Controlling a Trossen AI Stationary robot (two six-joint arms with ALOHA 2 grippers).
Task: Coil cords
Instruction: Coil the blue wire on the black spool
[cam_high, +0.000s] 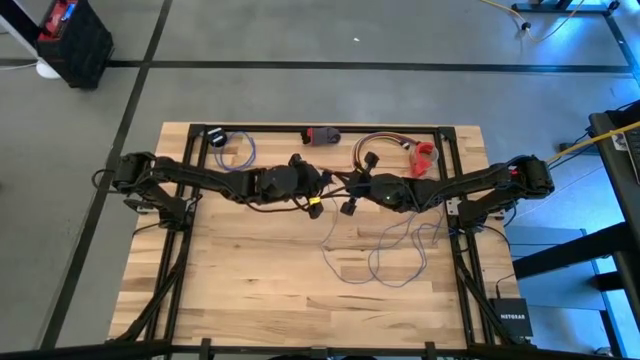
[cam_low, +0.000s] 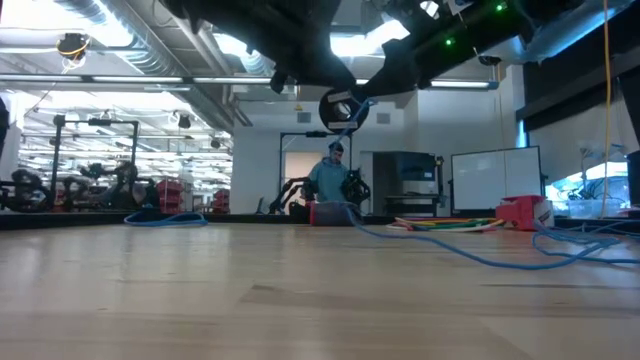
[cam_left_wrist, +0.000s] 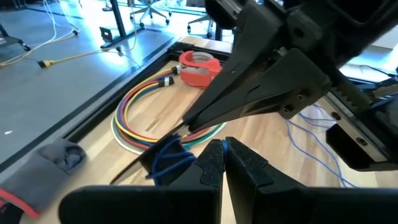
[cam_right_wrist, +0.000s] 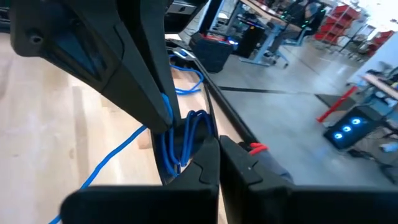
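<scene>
Both grippers meet above the table's (cam_high: 250, 270) middle, toward its far edge. Seen from overhead, the 2 arms reach inward from opposite sides, elbows bent and forearms nearly level. Left gripper (cam_high: 322, 186) is clenched, and in its wrist view the pads (cam_left_wrist: 210, 163) press together beside a small bunch of wire (cam_left_wrist: 166, 158). Right gripper (cam_high: 352, 192) is clenched too; its wrist view shows several strands of wire gathered where its fingers (cam_right_wrist: 205, 163) meet the left gripper's. From that bunch the rest of the wire (cam_high: 392, 250) drops to the table and lies in loose squiggles under the right arm. A puck (cam_high: 217, 139) with a short loop lies at the far-left corner. Coiled coloured cables (cam_high: 385, 147) and a red tape roll (cam_high: 425, 159) lie near the far edge, right of centre.
</scene>
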